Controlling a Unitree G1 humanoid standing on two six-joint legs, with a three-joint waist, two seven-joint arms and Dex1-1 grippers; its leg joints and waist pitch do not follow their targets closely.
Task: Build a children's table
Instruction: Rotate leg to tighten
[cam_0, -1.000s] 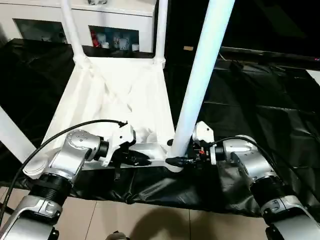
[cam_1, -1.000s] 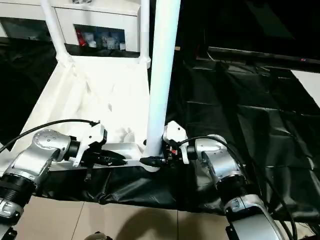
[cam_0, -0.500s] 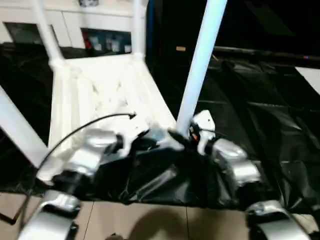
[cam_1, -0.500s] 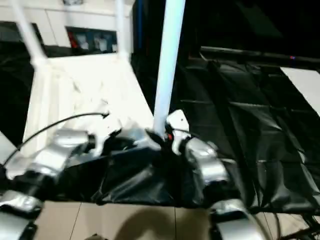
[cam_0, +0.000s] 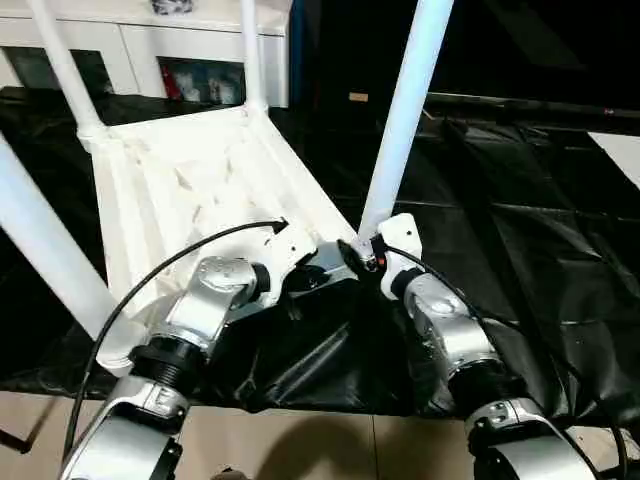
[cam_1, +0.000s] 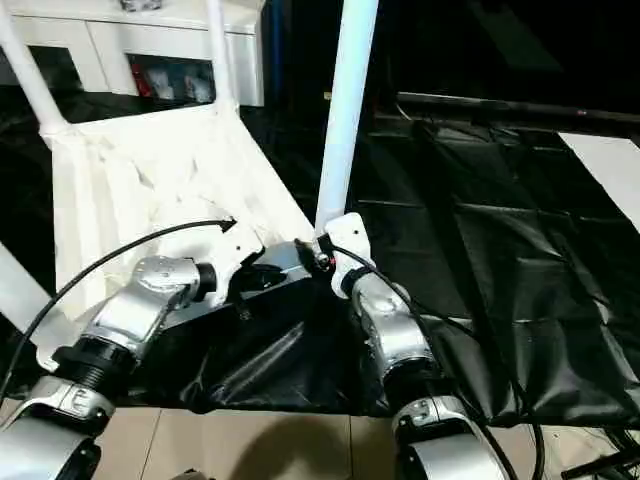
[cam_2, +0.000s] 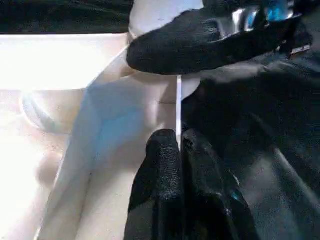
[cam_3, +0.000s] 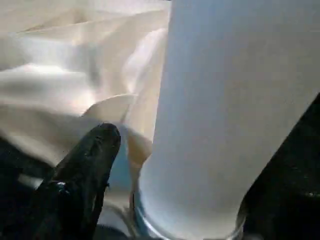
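The children's table (cam_0: 190, 170) lies upside down on the black-covered work table, with its white legs pointing up. My left gripper (cam_0: 318, 275) is shut on the thin near rim of the top, which my left gripper (cam_2: 179, 140) pinches close to the near-right corner. My right gripper (cam_0: 362, 255) is at the foot of the near-right leg (cam_0: 405, 110). In the right wrist view one black finger (cam_3: 85, 175) stands a little apart from that leg (cam_3: 230, 110), so the jaws are open. The leg hides the other finger.
The black-covered work table (cam_0: 520, 230) stretches away to the right and behind. Its front edge drops to a tiled floor (cam_0: 300, 445) just below my forearms. A white cabinet (cam_0: 200, 40) stands behind the table. Another white leg (cam_0: 40, 240) rises at the near left.
The children's table has turned on the black cover, its near-right corner swinging away from me. Both grippers went with it. The right finger now stands off the leg.
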